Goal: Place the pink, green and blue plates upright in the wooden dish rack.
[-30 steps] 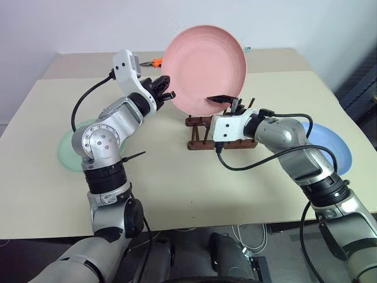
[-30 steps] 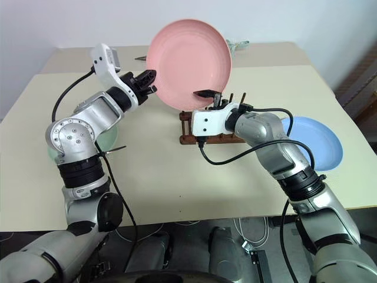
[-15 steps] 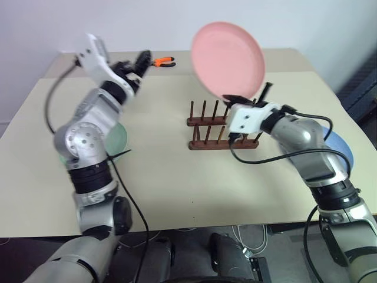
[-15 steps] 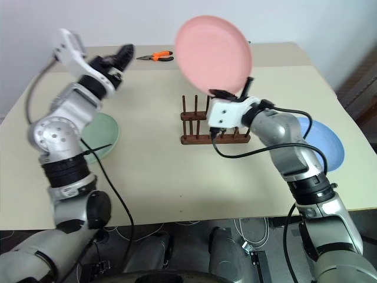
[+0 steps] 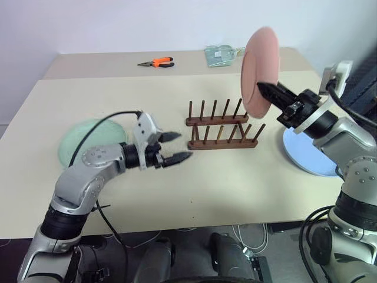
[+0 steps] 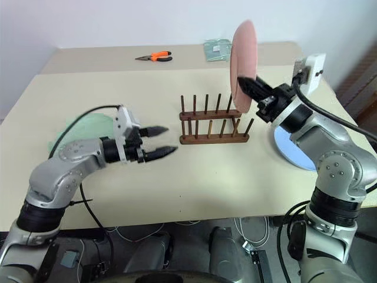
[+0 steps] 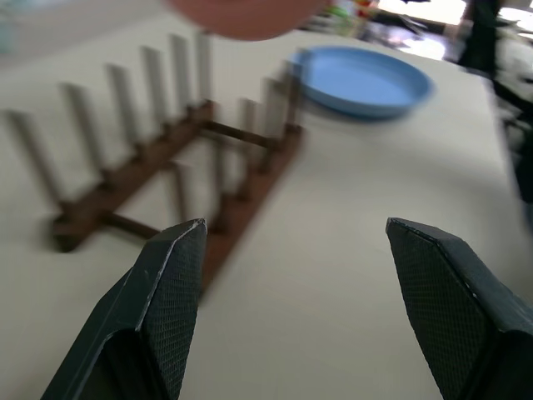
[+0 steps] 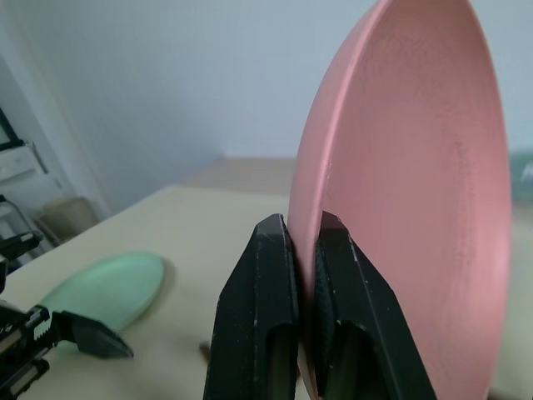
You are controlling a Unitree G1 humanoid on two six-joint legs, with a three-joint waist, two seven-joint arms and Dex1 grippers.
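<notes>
My right gripper [image 5: 268,91] is shut on the lower rim of the pink plate [image 5: 259,71]. It holds the plate upright and edge-on, in the air above the right end of the wooden dish rack [image 5: 221,127]. The rack's pegs hold nothing. The right wrist view shows both fingers [image 8: 279,250] clamped on the pink rim [image 8: 408,183]. My left gripper [image 5: 179,146] is open and empty, low over the table just left of the rack and pointing at it. The green plate [image 5: 82,141] lies flat at the left, partly behind my left arm. The blue plate [image 5: 306,156] lies flat at the right.
Orange pliers [image 5: 156,62] and a clear packet [image 5: 221,54] lie on the far table behind the rack. Bare tabletop [image 5: 235,183] stretches in front of the rack to the near edge.
My left gripper let go of the pink plate, opened and swung down to the table left of the rack. My right gripper shut on the plate, rolled it edge-on and carried it right.
</notes>
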